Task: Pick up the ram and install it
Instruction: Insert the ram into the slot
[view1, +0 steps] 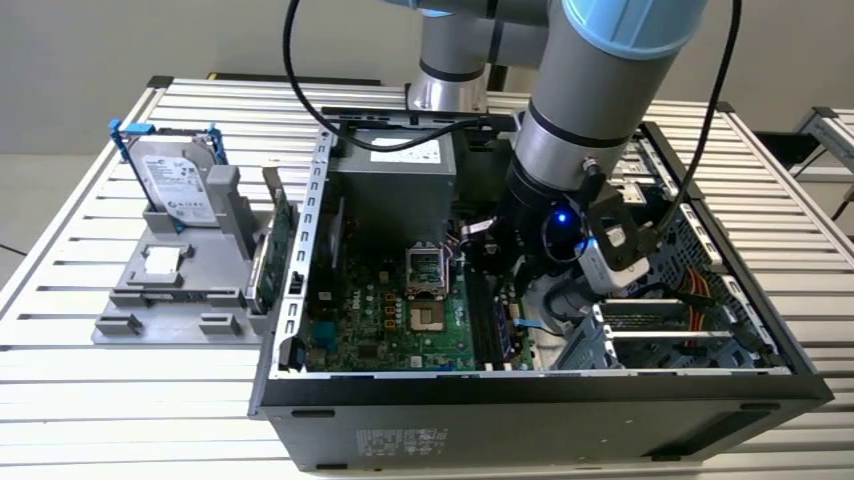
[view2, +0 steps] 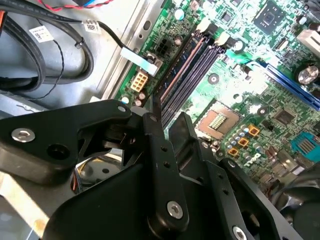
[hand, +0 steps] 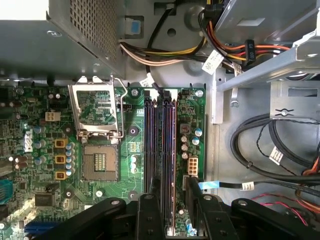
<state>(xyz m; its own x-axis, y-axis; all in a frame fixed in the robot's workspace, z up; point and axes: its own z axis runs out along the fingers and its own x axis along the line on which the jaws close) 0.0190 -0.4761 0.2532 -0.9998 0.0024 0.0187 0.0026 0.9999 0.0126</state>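
The ram (hand: 172, 135) stands on edge in the memory slot farthest from the processor socket (hand: 100, 162), a long dark stick also seen in the second wrist view (view2: 182, 62). My gripper (hand: 171, 187) hangs low over the slots. Its black fingers (hand: 150, 207) are spread to either side of the stick, with a gap to each, so it is open. In the second wrist view the gripper (view2: 167, 117) sits just above the stick. In the exterior view my arm (view1: 574, 150) reaches down into the computer case (view1: 534, 395) over the motherboard (view1: 387, 320).
A silver hard drive in a blue frame (view1: 174, 180) stands on a grey fixture (view1: 167, 290) at the exterior view's left. A green expansion card (view1: 276, 245) stands beside the case wall. Cable bundles (hand: 280, 150) and the power supply (hand: 75, 35) border the slots.
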